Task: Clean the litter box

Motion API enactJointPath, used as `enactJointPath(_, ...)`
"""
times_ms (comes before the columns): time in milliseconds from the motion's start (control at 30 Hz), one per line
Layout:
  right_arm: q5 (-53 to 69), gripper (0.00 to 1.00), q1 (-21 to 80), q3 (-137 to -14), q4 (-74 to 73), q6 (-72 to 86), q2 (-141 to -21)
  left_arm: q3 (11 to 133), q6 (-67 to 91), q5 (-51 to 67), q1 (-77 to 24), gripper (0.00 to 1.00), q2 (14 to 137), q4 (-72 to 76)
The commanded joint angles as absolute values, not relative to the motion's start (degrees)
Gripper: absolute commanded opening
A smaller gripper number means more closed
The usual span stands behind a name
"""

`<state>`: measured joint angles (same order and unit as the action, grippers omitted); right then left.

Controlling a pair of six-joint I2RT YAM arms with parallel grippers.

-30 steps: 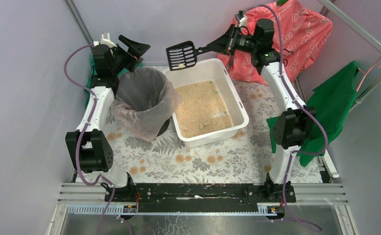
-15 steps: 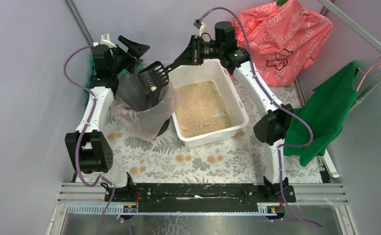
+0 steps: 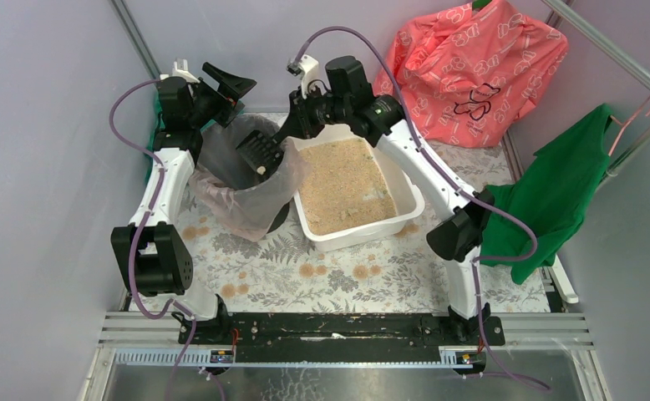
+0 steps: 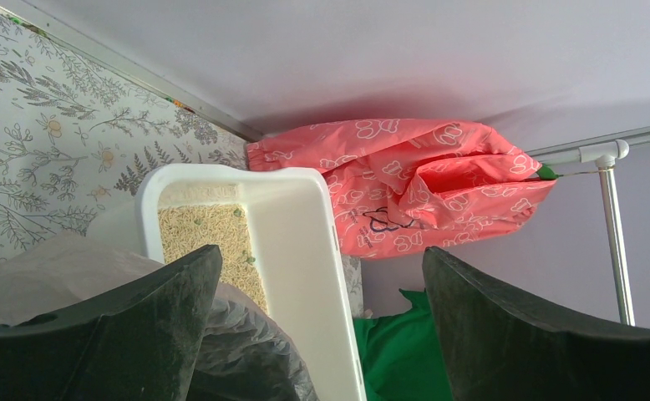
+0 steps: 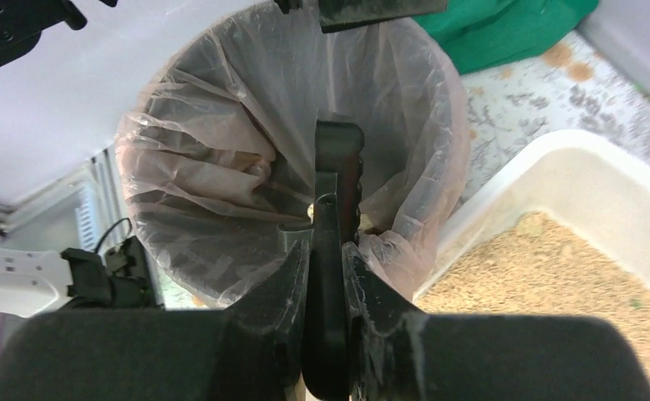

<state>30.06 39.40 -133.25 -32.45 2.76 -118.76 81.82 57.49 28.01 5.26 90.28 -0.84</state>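
Top external view: the litter box (image 3: 363, 236), a white rectangular tub with rounded corners and a thick rim, sits at mid-surface, with the bin's plastic liner lying against its left wall. Tan granules (image 3: 347, 184) cover its floor unevenly, with a few greenish specks. The surface (image 3: 322, 271) carries a pale cloth printed with grey ferns and tan flowers. Lilac walls enclose the rear and sides. A pink bag (image 3: 472, 67) stands at the back right and a green cloth (image 3: 556, 192) is draped at the right beside a metal rail (image 3: 631, 138). The right fingers (image 3: 303, 115) are clamped on the handle of a black slotted litter scoop (image 3: 259, 153), its head tilted over the mouth of the bagged bin (image 3: 234, 196), with a small pale lump at its lower edge. The left fingers (image 3: 230, 82) stand wide apart above the bin's far rim, holding nothing. Left wrist view: the box's thick rim (image 4: 305, 242) and one rounded corner show, with granules (image 4: 209, 242) inside. The pink bag (image 4: 405, 184) bears white outline prints and a dark line mark, too small to read. The left fingers (image 4: 154, 317) are spread to both lower corners. Right wrist view: the right fingers (image 5: 271, 301) grip the scoop (image 5: 334, 251), which is seen edge-on and points into the clear liner (image 5: 221, 167). The box's corner (image 5: 556, 167) lies at the lower right, just beside the bin.
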Motion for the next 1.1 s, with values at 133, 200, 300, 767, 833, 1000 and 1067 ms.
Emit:
enactJointPath(133,17.2,0.0,42.0,-119.9,-16.1,-6.9,-104.0,82.2,57.6,29.2,5.4,0.98,89.3,-0.3)
enactJointPath(200,16.7,0.0,42.0,-119.4,-15.2,-6.5,-103.4,82.1,57.7,29.4,5.4,0.98,89.3,1.0)
enactJointPath(300,17.6,0.0,42.1,-120.0,-15.4,-5.3,-103.8,82.0,57.5,29.3,5.4,0.98,89.1,1.1)
enactJointPath(767,33.2,0.0,28.8,-105.6,13.4,31.4,-98.9,81.1,57.3,29.1,5.6,0.99,89.2,1.9)
enactJointPath(833,34.3,0.0,24.4,-101.9,18.0,35.6,-96.9,81.0,57.2,29.0,5.8,0.99,89.1,1.8)
enactJointPath(1000,33.8,0.0,15.3,-93.1,16.2,35.0,-91.1,81.3,57.1,28.8,6.3,0.99,89.4,1.7)
enactJointPath(1067,33.2,0.0,12.7,-91.5,11.8,32.3,-90.1,81.5,57.3,29.0,6.3,0.99,89.7,1.8)
